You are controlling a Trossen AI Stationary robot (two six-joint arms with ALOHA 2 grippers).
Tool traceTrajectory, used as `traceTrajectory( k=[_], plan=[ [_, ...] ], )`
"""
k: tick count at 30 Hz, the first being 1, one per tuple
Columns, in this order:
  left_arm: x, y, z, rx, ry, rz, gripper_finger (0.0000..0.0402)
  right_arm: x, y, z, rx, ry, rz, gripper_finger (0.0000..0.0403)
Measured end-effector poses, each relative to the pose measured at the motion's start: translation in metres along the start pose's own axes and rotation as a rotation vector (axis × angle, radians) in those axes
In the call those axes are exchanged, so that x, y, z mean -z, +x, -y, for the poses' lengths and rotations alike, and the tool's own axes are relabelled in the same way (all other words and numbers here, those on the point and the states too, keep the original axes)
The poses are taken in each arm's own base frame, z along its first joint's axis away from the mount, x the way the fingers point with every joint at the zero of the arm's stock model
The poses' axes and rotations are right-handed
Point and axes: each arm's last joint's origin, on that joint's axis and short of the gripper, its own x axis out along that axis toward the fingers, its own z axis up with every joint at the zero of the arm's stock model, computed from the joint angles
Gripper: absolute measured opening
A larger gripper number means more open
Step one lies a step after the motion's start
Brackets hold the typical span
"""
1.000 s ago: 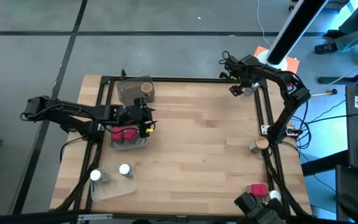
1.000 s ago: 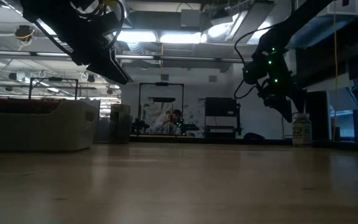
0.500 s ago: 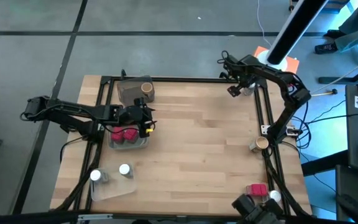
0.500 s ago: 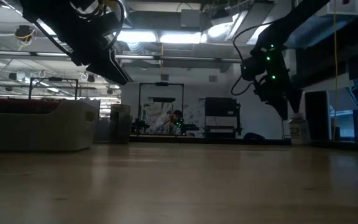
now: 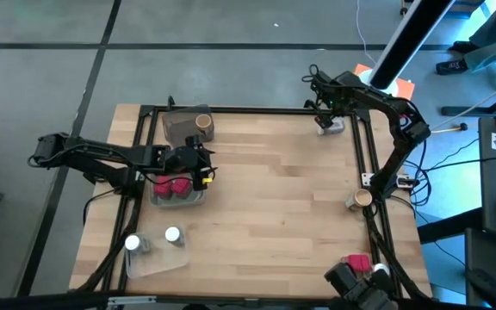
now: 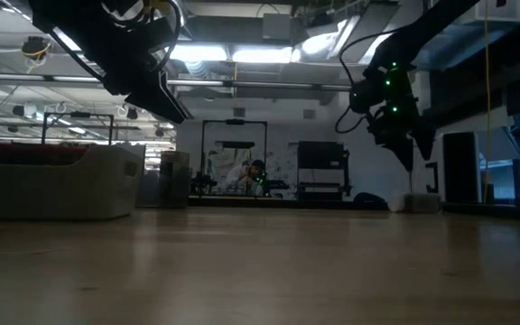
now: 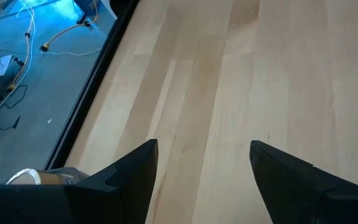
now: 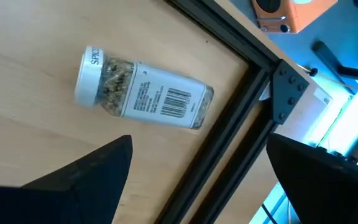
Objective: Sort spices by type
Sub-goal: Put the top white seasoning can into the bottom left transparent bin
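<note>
Pale wood table (image 5: 274, 189) carries the spices at its edges. Right gripper (image 5: 325, 116) hangs over the far right corner, fingers spread wide, nothing between them. In the right wrist view a white-capped jar (image 8: 143, 96) lies on its side on the wood, label and barcode up, just beside the black frame rail (image 8: 229, 162); it is apart from both fingers.

Left gripper (image 5: 198, 166) hangs above the clear tray (image 5: 179, 200) on the left side, jaws parted and empty. Two red packets (image 5: 172, 186) sit in that tray. A brown-topped jar (image 5: 203, 121) stands in the grey tray (image 5: 179, 129) behind it. Two white-capped jars (image 5: 172, 234) stand on a flat clear tray (image 5: 158, 257) at the near left.

By the right rail: a second brown-topped jar (image 5: 361, 199). Near right corner: a third red packet (image 5: 356, 261) beside another white cap (image 5: 381, 271).
</note>
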Motion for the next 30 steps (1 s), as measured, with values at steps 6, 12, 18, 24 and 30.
traceTrajectory(
  k=[6, 12, 18, 24, 30],
  plan=[
    [0.000, 0.000, 0.000, 0.000, 0.002, 0.000, 0.0239, 0.000, -0.001, -0.006, -0.102, -0.070, 0.006, 0.0369],
    [0.000, 0.000, 0.000, 0.000, 0.003, 0.000, 0.0239, -0.003, -0.002, -0.021, -0.034, -0.378, 0.060, 0.0369],
    [0.000, 0.000, 0.000, 0.000, -0.001, 0.000, 0.0239, 0.002, 0.014, -0.034, 0.042, -0.645, 0.057, 0.0369],
    [0.000, 0.000, 0.000, 0.000, -0.002, 0.003, 0.0239, -0.002, 0.030, -0.040, 0.069, -0.655, 0.028, 0.0369],
    [0.000, 0.000, 0.000, 0.000, -0.008, 0.003, 0.0239, -0.009, 0.062, -0.051, 0.128, -0.723, -0.092, 0.0369]
  ],
)
